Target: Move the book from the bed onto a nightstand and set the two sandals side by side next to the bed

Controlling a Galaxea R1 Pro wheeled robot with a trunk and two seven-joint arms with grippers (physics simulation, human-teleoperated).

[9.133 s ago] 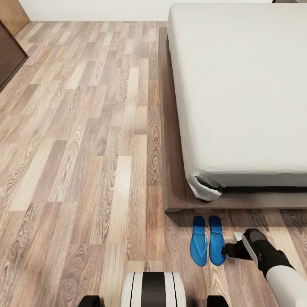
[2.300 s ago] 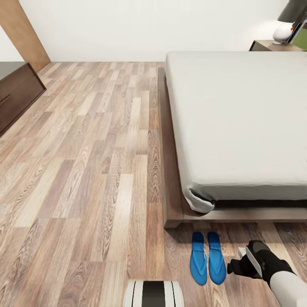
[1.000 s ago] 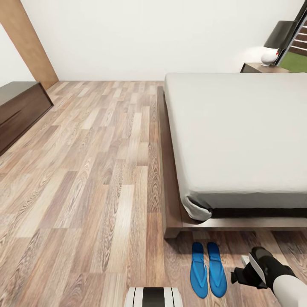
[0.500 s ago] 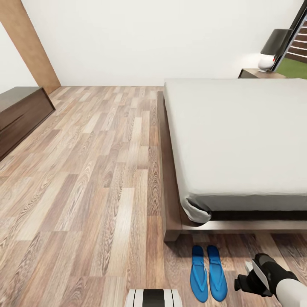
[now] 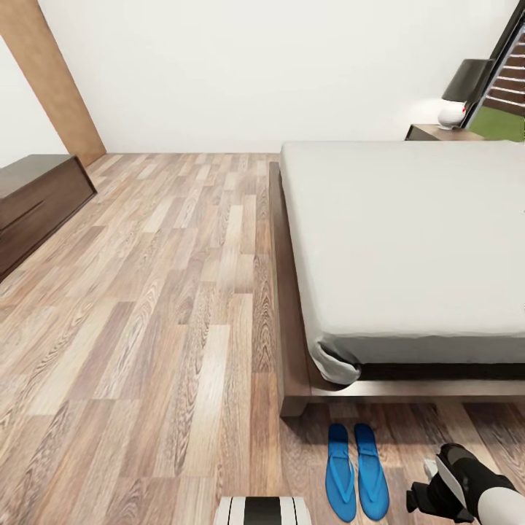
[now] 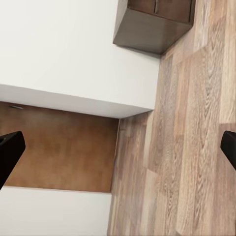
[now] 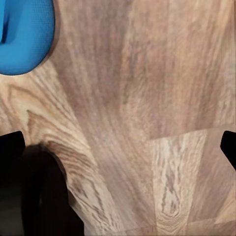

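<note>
Two blue sandals [image 5: 341,472] [image 5: 372,470] lie side by side on the wood floor, just past the foot corner of the bed [image 5: 408,240], toes away from it. My right gripper [image 5: 417,500] hovers low over the floor right of them, open and holding nothing. The right wrist view has that gripper [image 7: 118,147] over bare planks, with one sandal's edge [image 7: 24,34] in a corner. My left gripper [image 6: 118,150] is open and faces floor and wall. A nightstand [image 5: 436,132] stands at the bed's far side. The book is out of view; the mattress part I see is bare.
A lamp with a dark shade [image 5: 461,91] sits on the nightstand, by a window [image 5: 510,80]. A long dark dresser [image 5: 36,197] lines the left wall, beside a brown door panel [image 5: 51,80]. Open plank floor [image 5: 160,306] spreads left of the bed. My base [image 5: 262,510] shows at the bottom edge.
The head camera has tilted upward, bringing the back wall, the nightstand and the lamp into the picture. The sandals lie as before. My right gripper has drawn back slightly from them.
</note>
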